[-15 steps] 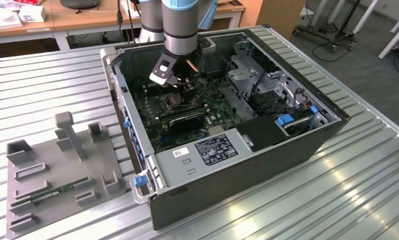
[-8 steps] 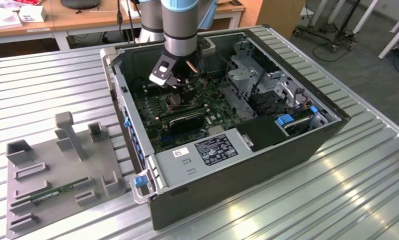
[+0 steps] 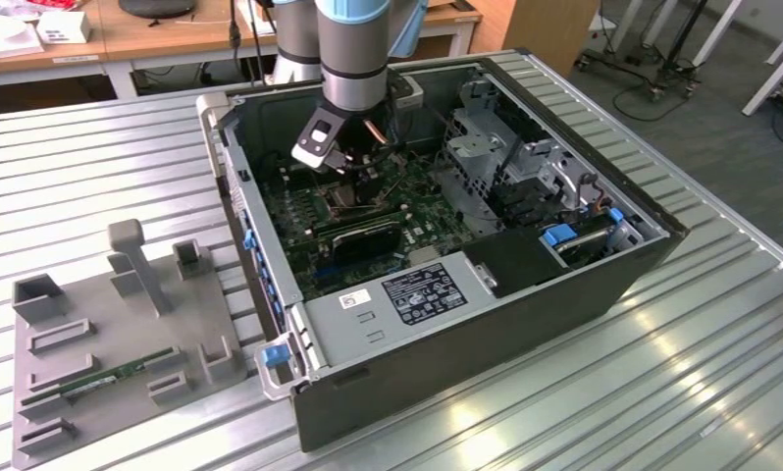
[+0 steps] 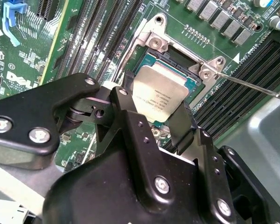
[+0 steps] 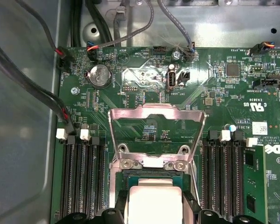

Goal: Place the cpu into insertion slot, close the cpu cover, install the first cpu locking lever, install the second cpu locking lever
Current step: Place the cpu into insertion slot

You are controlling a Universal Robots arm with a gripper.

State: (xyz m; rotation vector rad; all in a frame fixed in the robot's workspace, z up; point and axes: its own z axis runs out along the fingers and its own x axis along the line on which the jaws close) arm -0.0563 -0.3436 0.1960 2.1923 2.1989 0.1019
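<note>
Can't see the near edge of the cpu (image 4: 161, 91) in the second wrist view, tucked behind the gripper (image 4: 157, 100). Loses part of it off the frame in the first wrist view. Barely catches the insertion slot (image 4: 173, 58), mostly covered.

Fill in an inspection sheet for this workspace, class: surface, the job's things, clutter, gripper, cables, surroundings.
Surface: slatted metal table carrying an open computer case.
Job's things: cpu held over the insertion slot, apparently tilted and not seated; cpu cover open, standing up beyond the socket.
Clutter: grey fixture tray beside the case, with a green memory stick lying in it.
Gripper: gripper shut on the cpu, fingers at two opposite edges.
Cables: grey cables and black cables run along the board's edges, apart from the socket.
Surroundings: wooden desks behind the table.
</note>
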